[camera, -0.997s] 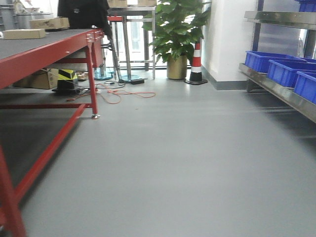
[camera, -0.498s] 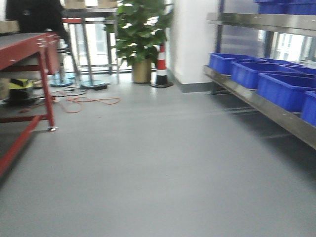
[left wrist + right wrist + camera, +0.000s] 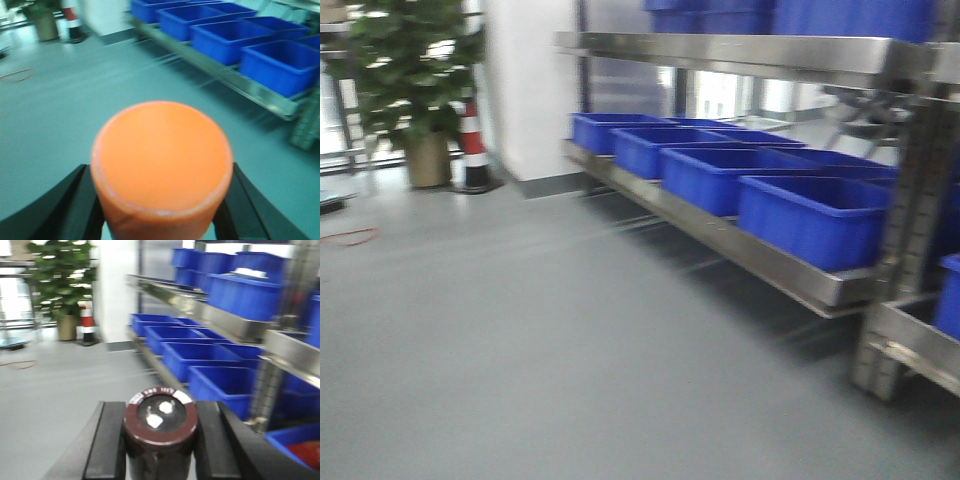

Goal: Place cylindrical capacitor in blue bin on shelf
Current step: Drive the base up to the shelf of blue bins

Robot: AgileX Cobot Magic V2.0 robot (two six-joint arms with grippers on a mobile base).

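In the right wrist view the cylindrical capacitor, dark brown with two metal terminals on its top, stands upright between the black fingers of my right gripper, which is shut on it. My left gripper is shut on a fat orange cylinder. The stainless-steel shelf runs along the right, with a row of blue bins on its low level and more on the upper level. Both grippers are still some way from the shelf over the grey floor. Neither gripper shows in the front view.
A steel upright post stands at the near end of the shelf. Far left are a potted plant, a red-and-white traffic cone and an orange cable on the floor. A white wall column stands behind the shelf's far end.
The front view has swung to the right. The red table has left the frame on the left, and the shelf with its blue bins now fills the right half, much closer.
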